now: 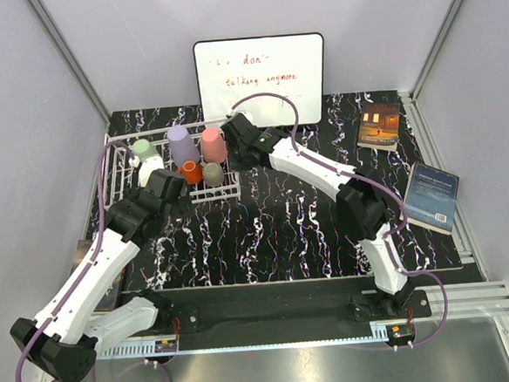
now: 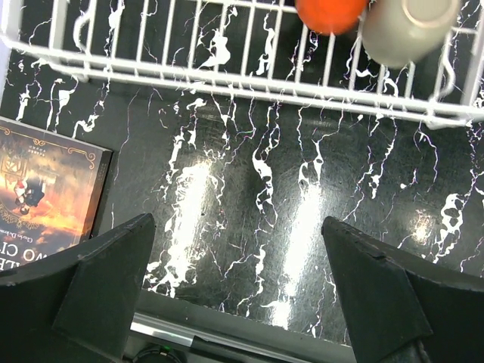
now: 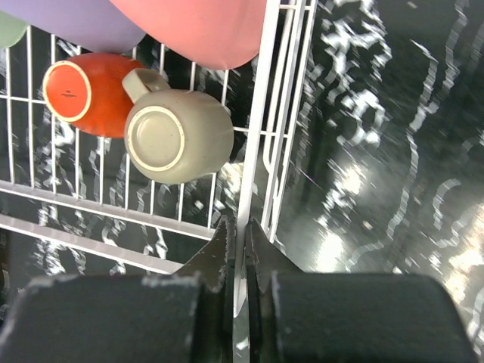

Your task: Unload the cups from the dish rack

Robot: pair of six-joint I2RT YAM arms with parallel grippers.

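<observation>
The white wire dish rack (image 1: 224, 193) stands at the back left of the table. In it are a pale green cup (image 1: 144, 149), a lavender cup (image 1: 181, 144), a pink cup (image 1: 213, 144), an orange cup with a handle (image 1: 190, 171) and a beige-grey cup (image 1: 213, 173). My right gripper (image 1: 237, 147) is shut on the rack's right side rail (image 3: 249, 151), with the beige-grey cup (image 3: 178, 136) and orange cup (image 3: 83, 92) lying just left of it. My left gripper (image 2: 238, 280) is open and empty over the bare table, just in front of the rack's near rail (image 2: 227, 79).
A whiteboard (image 1: 261, 79) leans on the back wall behind the rack. Two books (image 1: 379, 125) (image 1: 431, 196) lie at the right. Another book (image 2: 41, 189) lies on the table left of my left gripper. The table is black marbled (image 1: 274, 224).
</observation>
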